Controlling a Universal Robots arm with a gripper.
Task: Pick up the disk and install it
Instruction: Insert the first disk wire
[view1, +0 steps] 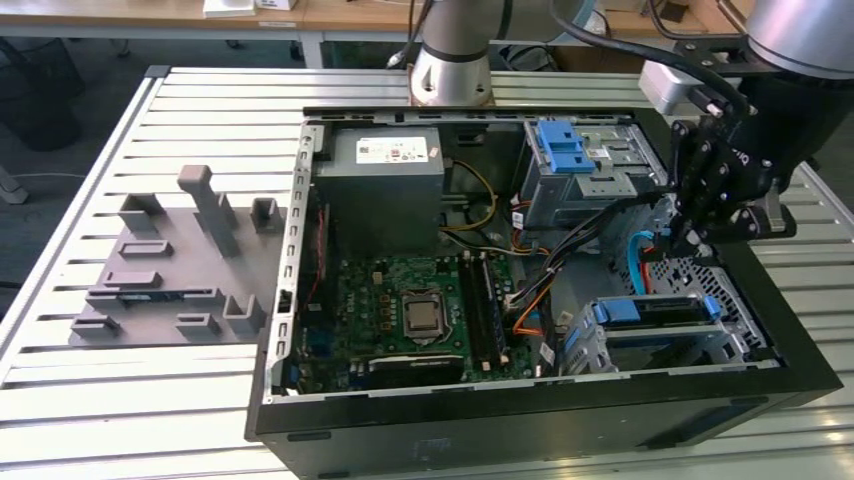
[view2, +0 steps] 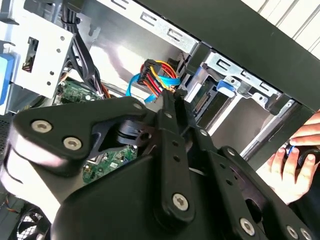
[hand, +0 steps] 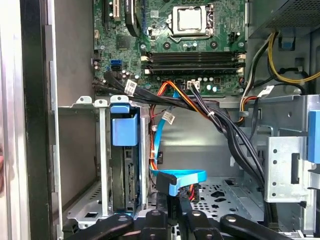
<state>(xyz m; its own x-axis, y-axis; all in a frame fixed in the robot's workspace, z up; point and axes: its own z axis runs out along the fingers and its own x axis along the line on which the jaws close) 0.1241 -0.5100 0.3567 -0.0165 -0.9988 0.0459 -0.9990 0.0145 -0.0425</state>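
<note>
In the exterior view, the claw (view1: 694, 238) hangs inside the open computer case (view1: 534, 445) on the slatted desk (view1: 160, 400), at the exterior view's right. It looks closed and holds a black cable connector. The disk (view1: 651, 311) sits in the drive cage near the claw, in the case's corner, and its blue rails are visible. Black cables (view1: 587, 235) run close to the arm, so a sideways move could drag them.

In the second wrist view, the claw (view2: 170, 98) points at a knot of red, yellow and blue wires (view2: 157, 72) just beyond its tip. Pushing further in would likely snag them or pull a plug loose. A person's hand (view2: 292, 165) rests outside the case wall, and an outward swing of the arm could strike it.

In the first wrist view, the disk (hand: 125, 182) stands on edge between the cage's metal walls (hand: 82, 105). It is a dark slab with its connector edge exposed, capped by a blue tab (hand: 124, 131), and its label is hidden. It seems seated, though whether it has latched cannot be told. A blue flat cable (hand: 182, 177) runs to the connector in the claw (hand: 172, 202).
</note>
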